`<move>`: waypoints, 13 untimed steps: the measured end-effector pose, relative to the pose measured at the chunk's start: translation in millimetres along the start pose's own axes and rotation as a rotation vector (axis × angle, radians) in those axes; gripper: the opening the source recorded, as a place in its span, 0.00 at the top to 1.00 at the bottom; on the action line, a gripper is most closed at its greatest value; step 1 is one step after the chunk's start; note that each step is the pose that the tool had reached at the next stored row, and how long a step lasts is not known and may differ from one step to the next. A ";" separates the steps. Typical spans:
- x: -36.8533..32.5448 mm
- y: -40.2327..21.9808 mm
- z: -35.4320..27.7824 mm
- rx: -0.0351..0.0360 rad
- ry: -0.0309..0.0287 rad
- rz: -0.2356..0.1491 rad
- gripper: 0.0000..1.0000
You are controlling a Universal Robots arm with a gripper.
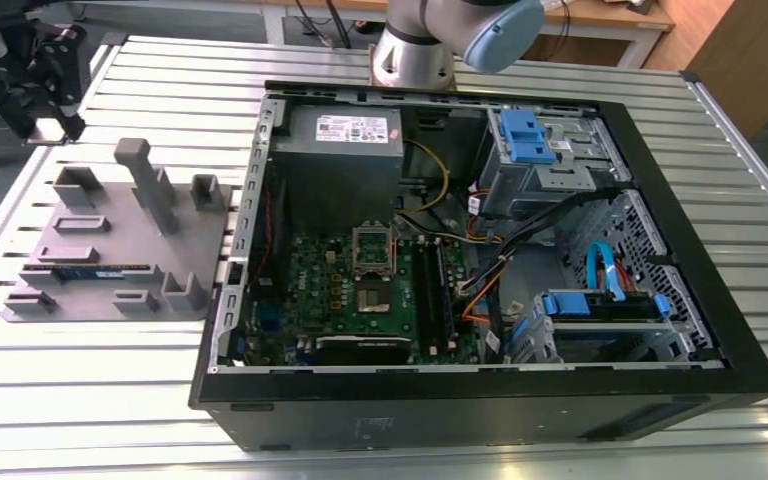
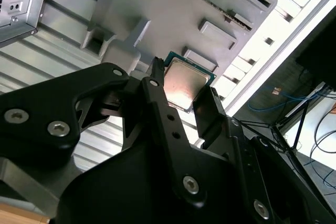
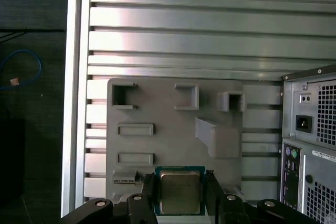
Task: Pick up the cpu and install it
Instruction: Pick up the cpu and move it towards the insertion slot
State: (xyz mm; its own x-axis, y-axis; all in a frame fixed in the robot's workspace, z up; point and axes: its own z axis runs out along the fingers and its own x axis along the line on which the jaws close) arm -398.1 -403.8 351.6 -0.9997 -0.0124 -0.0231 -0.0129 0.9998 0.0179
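1. Exterior view: puts the gripper (image 1: 45, 122) high near the exterior view's left edge, beyond the grey tray (image 1: 104, 250) and well apart from the case (image 1: 491, 400). Shows a small pale piece at its tip, most likely the cpu (image 1: 47, 129). Sets the socket (image 1: 373, 265) inside the case, far toward the exterior view's right of the gripper.
2. Second wrist view: catches the cpu (image 2: 184, 80) between two black fingers (image 2: 157, 85), closed onto opposite edges, metal top facing the camera. Keeps the tray behind the chip, apparently apart from it.
3. First wrist view: gives the same narrow grip, one finger on either side of the cpu (image 3: 179, 191). Offers no long axis to align, since the chip looks square; lines its edges up roughly with the tray's slots (image 3: 135, 129).
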 end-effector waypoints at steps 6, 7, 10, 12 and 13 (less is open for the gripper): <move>-9.0 -0.1 0.3 0.0000 -0.0001 0.000 0.53; -10.5 -0.1 0.3 -0.0001 -0.0001 0.000 0.53; -15.6 -0.2 0.4 -0.0001 -0.0001 0.000 0.53; -19.8 -0.2 0.5 0.0000 0.0000 0.000 0.53; -21.9 -0.3 0.5 0.0000 -0.0001 0.000 0.53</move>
State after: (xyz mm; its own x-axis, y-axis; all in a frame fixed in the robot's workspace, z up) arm -376.2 -403.8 351.5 -0.9997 -0.0125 -0.0231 -0.0129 0.9998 0.0179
